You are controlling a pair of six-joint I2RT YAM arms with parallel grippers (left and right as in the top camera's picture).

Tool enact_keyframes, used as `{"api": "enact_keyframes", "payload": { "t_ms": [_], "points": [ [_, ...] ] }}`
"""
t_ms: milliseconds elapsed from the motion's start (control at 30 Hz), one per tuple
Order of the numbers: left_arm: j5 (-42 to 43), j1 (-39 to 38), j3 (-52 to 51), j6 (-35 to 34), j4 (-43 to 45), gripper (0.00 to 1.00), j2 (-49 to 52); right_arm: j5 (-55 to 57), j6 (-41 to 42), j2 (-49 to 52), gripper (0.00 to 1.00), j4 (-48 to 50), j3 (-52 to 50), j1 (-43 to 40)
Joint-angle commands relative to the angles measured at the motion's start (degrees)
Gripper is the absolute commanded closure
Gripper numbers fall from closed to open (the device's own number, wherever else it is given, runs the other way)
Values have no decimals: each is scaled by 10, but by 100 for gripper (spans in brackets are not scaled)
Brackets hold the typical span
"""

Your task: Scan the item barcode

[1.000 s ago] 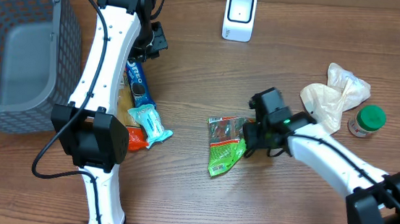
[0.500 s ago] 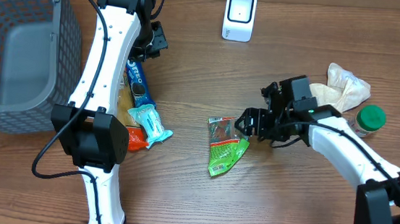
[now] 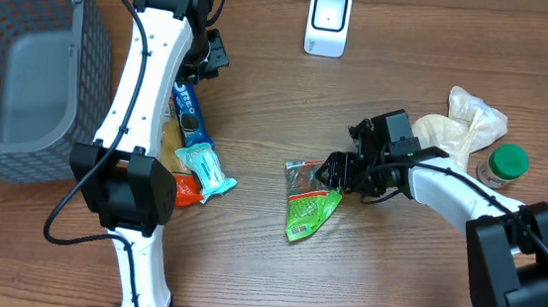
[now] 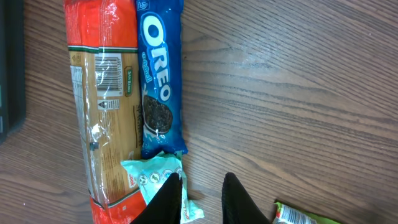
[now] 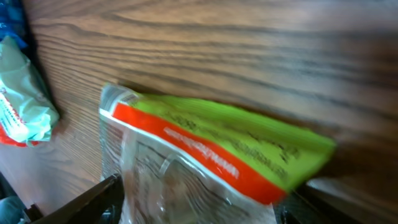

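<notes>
The item, a green and orange snack packet [image 3: 308,201], lies flat at mid-table. My right gripper [image 3: 337,171] is at the packet's upper right end. In the right wrist view the packet [image 5: 211,149] fills the space between the wide-apart fingers of the right gripper [image 5: 202,205], so it is open around that end. The white barcode scanner [image 3: 327,21] stands at the back, well away from the packet. My left gripper [image 3: 213,57] hangs at the back left. In its wrist view the left gripper [image 4: 202,193] shows a narrow gap between the black tips, with part of the teal packet and wood there.
An Oreo pack [image 3: 187,109], a pasta pack [image 4: 99,112] and a teal packet [image 3: 203,170] lie beside the left arm. A grey wire basket [image 3: 18,62] stands far left. A crumpled plastic bag [image 3: 455,130] and a green-lidded jar [image 3: 502,165] sit at right.
My right gripper edged left to the packet's end, jaws wider than before. The packet and the left arm stayed put.
</notes>
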Motion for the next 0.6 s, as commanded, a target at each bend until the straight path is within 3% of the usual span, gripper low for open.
{"api": "enact_keyframes", "payload": {
  "t_ms": [0, 167, 300, 433, 567],
  "points": [
    [-9, -7, -3, -12, 2, 84, 5, -18, -10, 13, 25, 26, -18, 11],
    [-10, -11, -3, -16, 5, 83, 5, -20, -9, 26, 30, 52, -26, 29],
    [-10, -11, -3, -16, 4, 84, 5, -20, -7, 49, 53, 56, -26, 37],
    [-9, -12, -3, -16, 4, 84, 5, -20, -7, 55, 92, 55, -26, 37],
    [-9, -12, -3, -16, 3, 80, 5, -21, -7, 54, 96, 53, -24, 35]
  ]
}}
